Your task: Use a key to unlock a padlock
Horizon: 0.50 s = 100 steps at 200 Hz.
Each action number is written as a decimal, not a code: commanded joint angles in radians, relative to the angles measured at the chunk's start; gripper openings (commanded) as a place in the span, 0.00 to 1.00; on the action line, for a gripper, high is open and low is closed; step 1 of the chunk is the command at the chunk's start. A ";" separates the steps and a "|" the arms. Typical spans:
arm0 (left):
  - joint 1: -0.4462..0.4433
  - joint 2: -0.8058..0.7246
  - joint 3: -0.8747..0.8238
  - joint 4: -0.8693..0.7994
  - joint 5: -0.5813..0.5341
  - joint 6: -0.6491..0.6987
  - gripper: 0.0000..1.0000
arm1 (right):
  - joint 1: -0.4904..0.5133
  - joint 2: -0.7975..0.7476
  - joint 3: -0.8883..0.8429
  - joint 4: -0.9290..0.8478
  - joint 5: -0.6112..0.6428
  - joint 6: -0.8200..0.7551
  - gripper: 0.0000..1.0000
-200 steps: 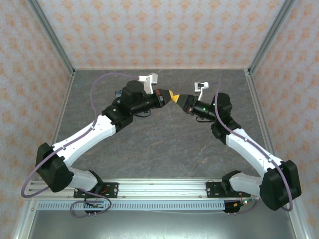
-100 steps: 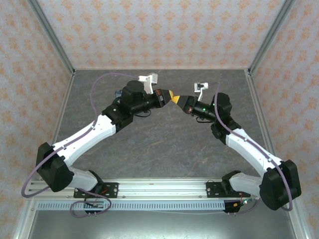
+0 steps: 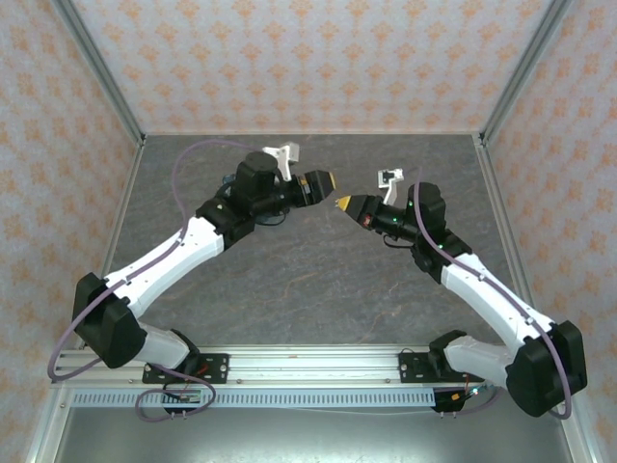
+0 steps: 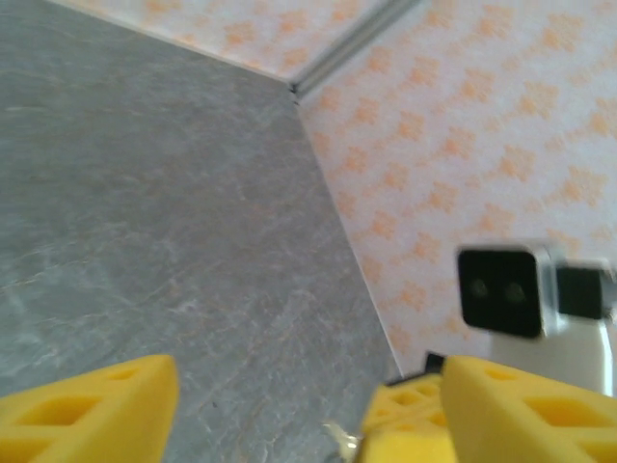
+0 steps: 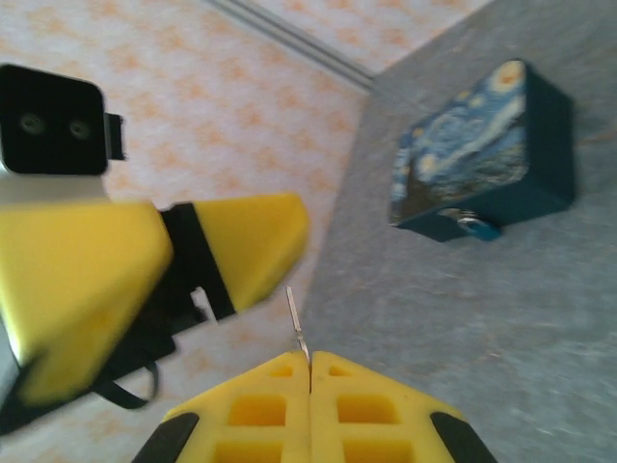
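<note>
The padlock is on the front of a box with a starry-night print and dark teal sides, which lies on the grey floor, well apart from both grippers. My right gripper is shut on the key. Only the key's thin metal blade sticks out from the pads; its head is hidden between them. In the left wrist view the blade tip pokes out of the right gripper's yellow fingers. My left gripper stands open just left of the right one, with nothing between its fingers.
Grey stone-patterned floor spreads below the raised grippers. Orange-patterned walls with metal corner posts close in the back and sides. The padlock lies near the back left, behind the left arm.
The two grippers met tip to tip before. The left jaws have since opened and the grippers have drawn apart. The right one keeps the key and has shifted a little nearer.
</note>
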 commanded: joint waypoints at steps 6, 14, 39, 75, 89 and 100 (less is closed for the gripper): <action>0.091 0.050 0.074 -0.158 -0.090 0.067 0.82 | 0.003 -0.050 0.045 -0.265 0.187 -0.136 0.00; 0.115 0.079 0.100 -0.206 -0.118 0.090 0.85 | 0.004 -0.058 0.047 -0.317 0.235 -0.149 0.00; 0.189 0.209 0.208 -0.309 -0.144 0.150 0.87 | 0.003 -0.081 0.039 -0.428 0.343 -0.174 0.00; 0.241 0.422 0.363 -0.340 -0.167 0.176 0.90 | 0.003 -0.110 0.017 -0.509 0.398 -0.177 0.00; 0.248 0.502 0.422 -0.347 -0.182 0.176 0.90 | 0.003 -0.127 0.005 -0.523 0.406 -0.173 0.00; 0.249 0.569 0.466 -0.356 -0.197 0.176 0.90 | 0.004 -0.144 -0.005 -0.532 0.410 -0.171 0.00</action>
